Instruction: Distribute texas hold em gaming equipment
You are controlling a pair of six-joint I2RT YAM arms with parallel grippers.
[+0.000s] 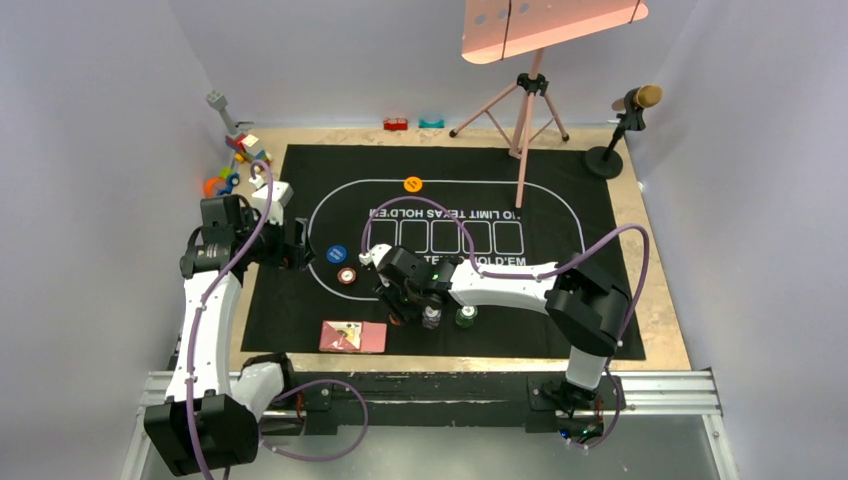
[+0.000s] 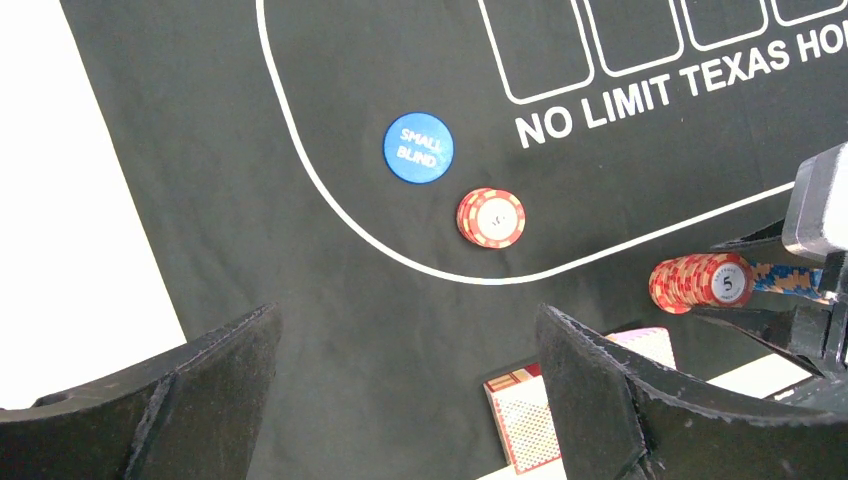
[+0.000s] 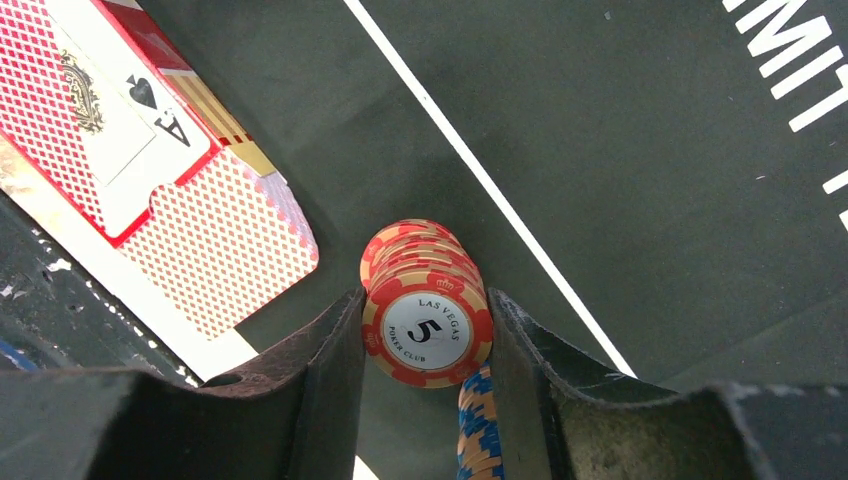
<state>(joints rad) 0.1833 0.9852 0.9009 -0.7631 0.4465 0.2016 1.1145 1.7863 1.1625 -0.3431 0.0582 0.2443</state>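
My right gripper (image 3: 425, 300) is shut on a tall stack of red poker chips (image 3: 425, 325), one finger pressed against each side, near the mat's front just outside the white oval line. A blue-and-tan chip stack (image 3: 480, 430) stands right beside it. The pink-backed card deck (image 3: 150, 150) lies to the left. A smaller red chip stack (image 2: 491, 217) and the blue small-blind button (image 2: 418, 148) lie inside the oval. My left gripper (image 2: 408, 315) hangs open and empty above the mat. An orange button (image 1: 412, 184) and a green stack (image 1: 465, 317) also show.
Colourful toy blocks (image 1: 240, 160) are heaped at the back left corner. A pink tripod (image 1: 525, 110) stands on the back edge of the black mat (image 1: 560, 200), and a microphone stand (image 1: 620, 130) at the back right.
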